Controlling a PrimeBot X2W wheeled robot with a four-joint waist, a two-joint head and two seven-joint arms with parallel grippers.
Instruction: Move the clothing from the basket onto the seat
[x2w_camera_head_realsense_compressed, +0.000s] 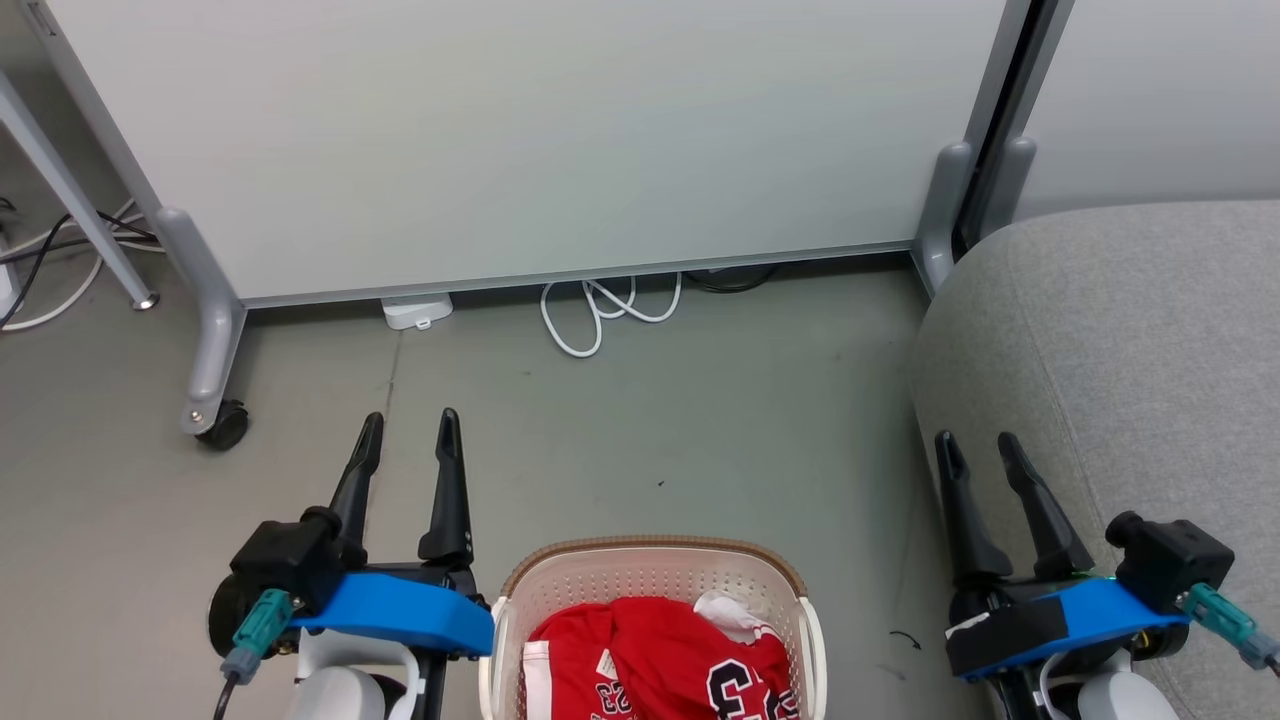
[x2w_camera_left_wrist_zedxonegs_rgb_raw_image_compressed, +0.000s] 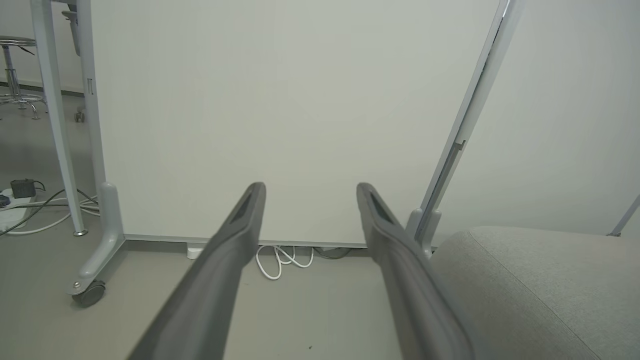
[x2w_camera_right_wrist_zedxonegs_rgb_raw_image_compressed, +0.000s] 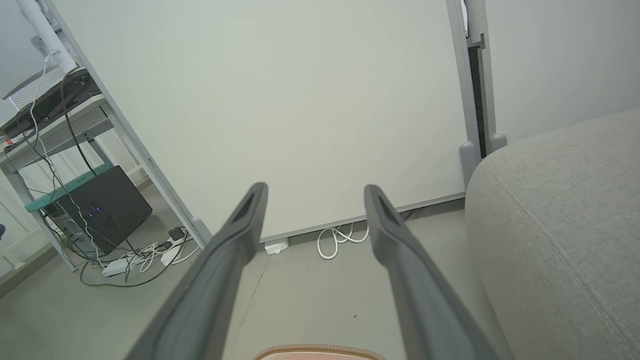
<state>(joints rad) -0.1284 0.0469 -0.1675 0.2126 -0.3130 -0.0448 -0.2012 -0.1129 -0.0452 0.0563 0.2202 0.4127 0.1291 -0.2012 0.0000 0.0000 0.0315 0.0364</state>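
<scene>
Progress: I judge the task at its very start; no garment lies on the seat where I can see it, so every piece is left to lift out and carry right
Clothing: the red jersey (x2w_camera_head_realsense_compressed: 650, 650) and a scrap of white fabric (x2w_camera_head_realsense_compressed: 725, 612) lie bundled in the cream laundry basket (x2w_camera_head_realsense_compressed: 655, 550), on the floor at near centre, between my two arms
Seat: the grey couch cushion (x2w_camera_head_realsense_compressed: 1130, 330) stands at the right, apart from the basket
Left fingers (x2w_camera_head_realsense_compressed: 447, 480): spread wide, grasping nothing, left of the basket
Right fingers (x2w_camera_head_realsense_compressed: 962, 510): spread wide, grasping nothing, by the cushion's near left edge
Writing: a large black numeral edged in white, which I read as a 3; the lettering to its left is cut off, and a small white tag is too small to read
Far side: pale wheeled partition panel (x2w_camera_head_realsense_compressed: 520, 140)
</scene>
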